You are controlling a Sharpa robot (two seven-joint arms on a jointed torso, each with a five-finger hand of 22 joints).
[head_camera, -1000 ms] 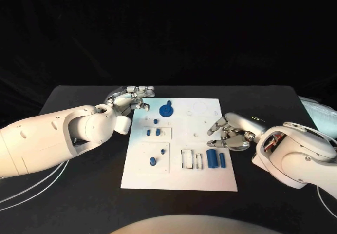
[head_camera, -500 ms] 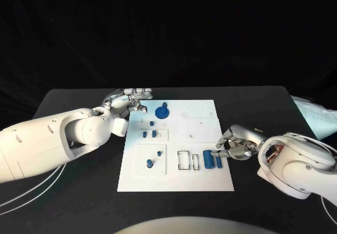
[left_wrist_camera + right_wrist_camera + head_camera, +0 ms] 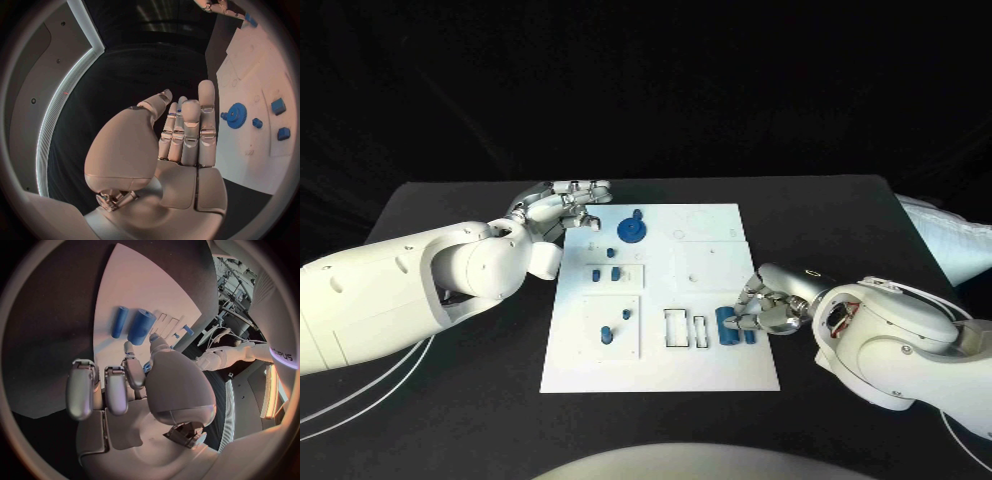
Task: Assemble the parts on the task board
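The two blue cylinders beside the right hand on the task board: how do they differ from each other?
The thick blue cylinder is clearly wider than the thin blue cylinder. The thin blue cylinder lies nearer the right hand, under its fingers; the thick blue cylinder lies on its far side, toward the middle of the task board. Both are blue, lie flat and parallel, and neither is held.

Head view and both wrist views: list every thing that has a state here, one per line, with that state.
Left hand: open, holding nothing, at the board's far left corner.
Right hand: fingers curled, fingertips at the two cylinders; cannot tell if it grips one.
Board: flat on the table.
Gear: flat on the board.
Thick cylinder: lying on its side.
Thin cylinder: lying beside it.
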